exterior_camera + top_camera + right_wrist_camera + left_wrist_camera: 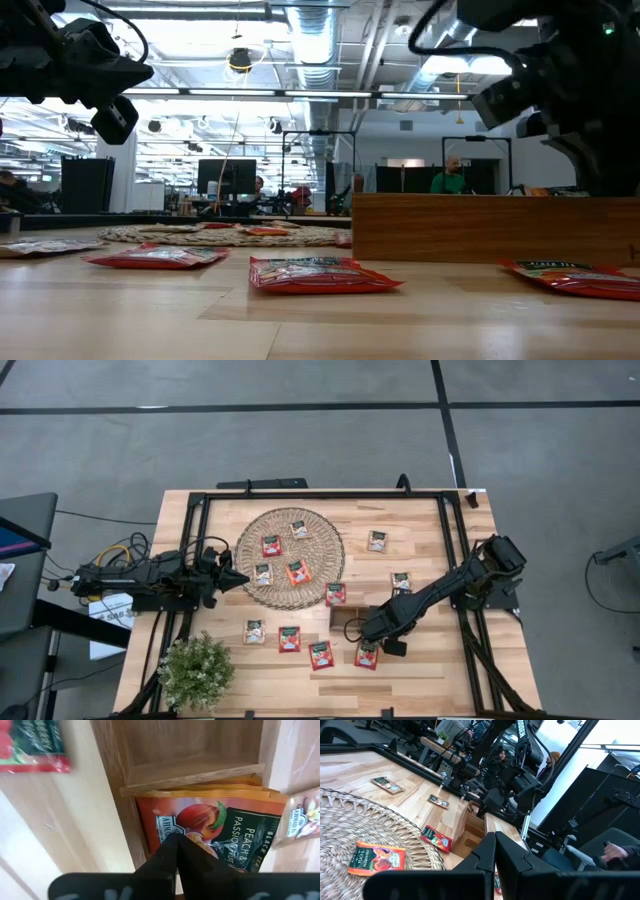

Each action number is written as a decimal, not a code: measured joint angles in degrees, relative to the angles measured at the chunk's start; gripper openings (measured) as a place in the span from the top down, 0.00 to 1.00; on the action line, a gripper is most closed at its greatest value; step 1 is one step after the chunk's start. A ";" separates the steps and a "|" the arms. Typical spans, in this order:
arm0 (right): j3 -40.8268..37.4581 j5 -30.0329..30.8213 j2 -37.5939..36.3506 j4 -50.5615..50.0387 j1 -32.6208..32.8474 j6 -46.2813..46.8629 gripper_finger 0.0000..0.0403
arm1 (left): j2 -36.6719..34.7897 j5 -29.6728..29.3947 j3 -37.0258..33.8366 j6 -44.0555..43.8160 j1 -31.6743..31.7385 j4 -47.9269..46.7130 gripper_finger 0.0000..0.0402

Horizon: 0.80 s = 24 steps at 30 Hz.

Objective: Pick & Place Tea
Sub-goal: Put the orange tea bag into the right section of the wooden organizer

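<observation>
Tea sachets lie scattered on the surface: 4 on the wicker mat [290,557], about 8 on bare wood, and orange peach sachets [215,827] stacked in the wooden tray [190,757]. The right hand [175,847], pinched shut and empty, hovers over that stack and could drag it askew. The left hand [240,579], also shut, waits at the mat's edge.

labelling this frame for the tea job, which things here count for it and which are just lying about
For the job:
- tea sachets: four on the wicker mat, e.g. the orange one; more on the bare wood, e.g.
- wooden tray, an orange peach sachet already in it
- right claw, shut over the tray
- left claw, shut, at the mat's edge

Just lying about:
- wicker mat
- potted plant
</observation>
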 joint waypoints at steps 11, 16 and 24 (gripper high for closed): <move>-0.33 1.11 -0.02 0.19 -0.02 -1.23 1.00 | 0.00 0.00 0.01 0.00 0.00 0.00 1.00; 0.10 2.48 -0.02 0.40 -0.02 -1.51 1.00 | 0.00 -0.02 0.01 0.00 0.01 0.00 1.00; 3.07 3.18 -0.15 -2.53 -0.02 -3.07 1.00 | 0.00 0.00 0.01 0.00 0.01 0.02 1.00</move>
